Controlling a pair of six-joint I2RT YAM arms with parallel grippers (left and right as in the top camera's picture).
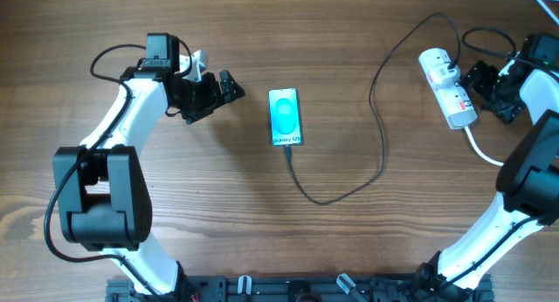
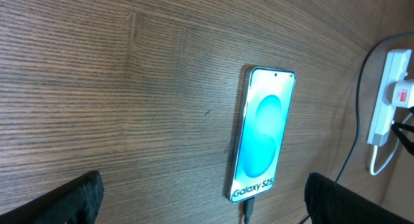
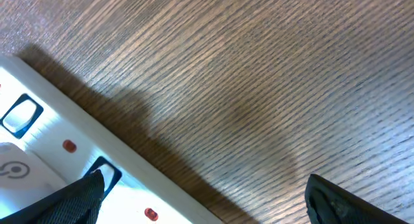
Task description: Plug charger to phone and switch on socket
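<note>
Your left arm (image 1: pixel 122 119) and right arm (image 1: pixel 524 184) are built alike: smooth white rounded shells linked by bulky black joint housings. A thin black cable (image 1: pixel 50 216) loops beside the left arm's big joint. Your left hand (image 1: pixel 220 97) and right hand (image 1: pixel 486 92) are all black, with matte, rough-textured fingers (image 2: pixel 71 197).

The table (image 1: pixel 218 215) is brown wood with fine, darker grain lines. The phone (image 1: pixel 285 117) has a bright teal-blue screen with a blue oval shape and dark lettering at its near edge. The charger (image 1: pixel 323 202) is a black cable with a white plug head (image 1: pixel 445 72). The socket (image 1: pixel 448 91) is white with small red marks (image 3: pixel 68 145), and its thick cord (image 1: pixel 479 147) is white. The left arm (image 1: pixel 118 119) and right arm (image 1: pixel 502 219) are white with black joints.
</note>
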